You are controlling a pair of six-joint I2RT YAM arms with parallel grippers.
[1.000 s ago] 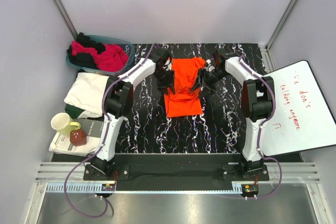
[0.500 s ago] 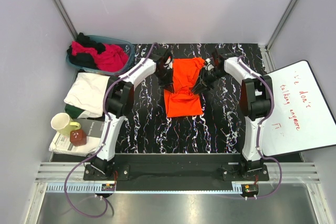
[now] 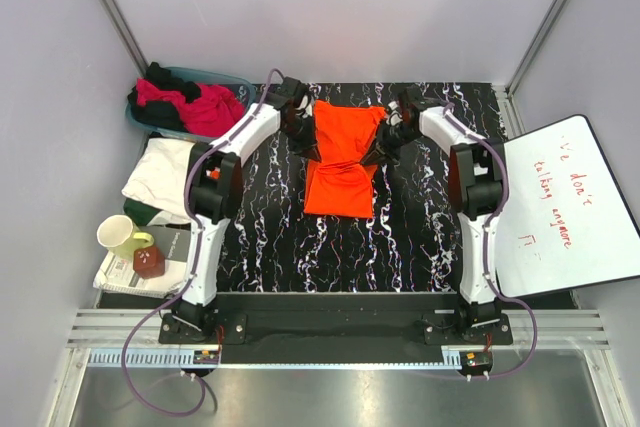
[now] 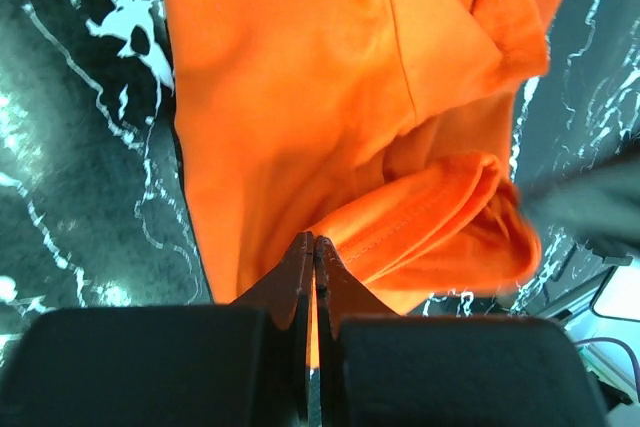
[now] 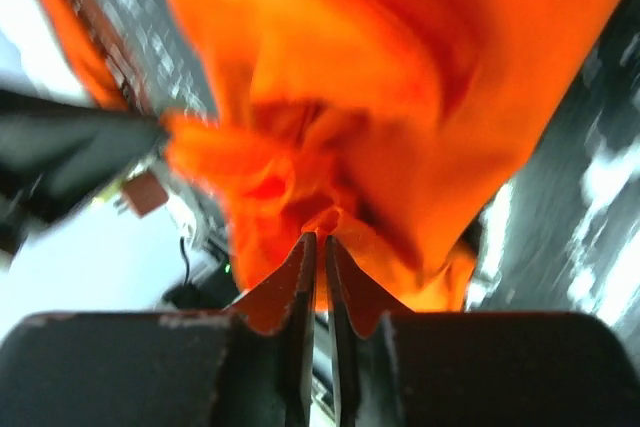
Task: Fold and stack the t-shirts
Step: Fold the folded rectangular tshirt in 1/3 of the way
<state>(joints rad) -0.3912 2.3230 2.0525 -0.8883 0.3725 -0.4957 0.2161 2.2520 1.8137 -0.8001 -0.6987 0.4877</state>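
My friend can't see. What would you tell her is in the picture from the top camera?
The left claw and right claw pinch an orange shirt from either side on a black marbled table. To the left are a teal basket of pink and black clothes and a white shirt; a whiteboard lies to the right.

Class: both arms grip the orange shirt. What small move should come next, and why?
Probably ease the left arm and right arm slightly apart: both pairs of jaws are shut on the orange shirt, whose cloth is bunched and creased between them, so it needs tautening before a fold.
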